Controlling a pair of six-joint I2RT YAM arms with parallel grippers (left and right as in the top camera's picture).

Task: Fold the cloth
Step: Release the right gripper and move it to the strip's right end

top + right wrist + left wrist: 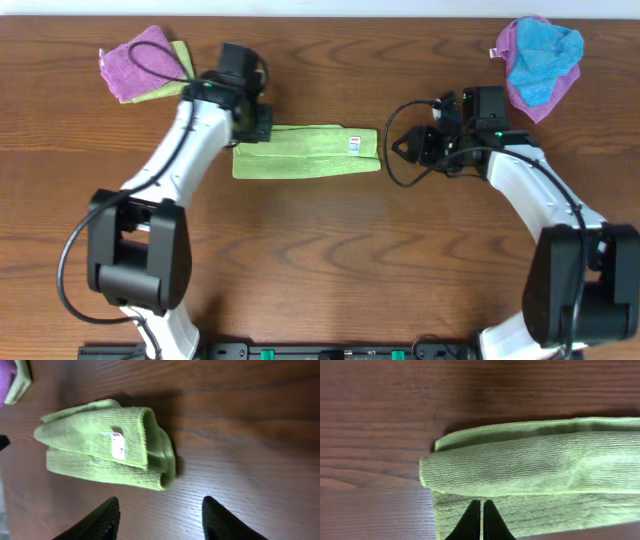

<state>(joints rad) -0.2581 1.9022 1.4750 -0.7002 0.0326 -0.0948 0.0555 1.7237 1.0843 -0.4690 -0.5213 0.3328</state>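
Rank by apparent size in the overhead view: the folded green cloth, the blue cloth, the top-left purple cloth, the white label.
Folded green cloth
Blue cloth and top-left purple cloth, too alike to rank
White label, smallest

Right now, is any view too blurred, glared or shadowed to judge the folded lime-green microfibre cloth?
Overhead: sharp, evenly lit, lime-green microfibre cloth clear. Left wrist: weave crisp, shadow along its far edge. Right wrist: slightly soft, sheen on the brown wooden table.
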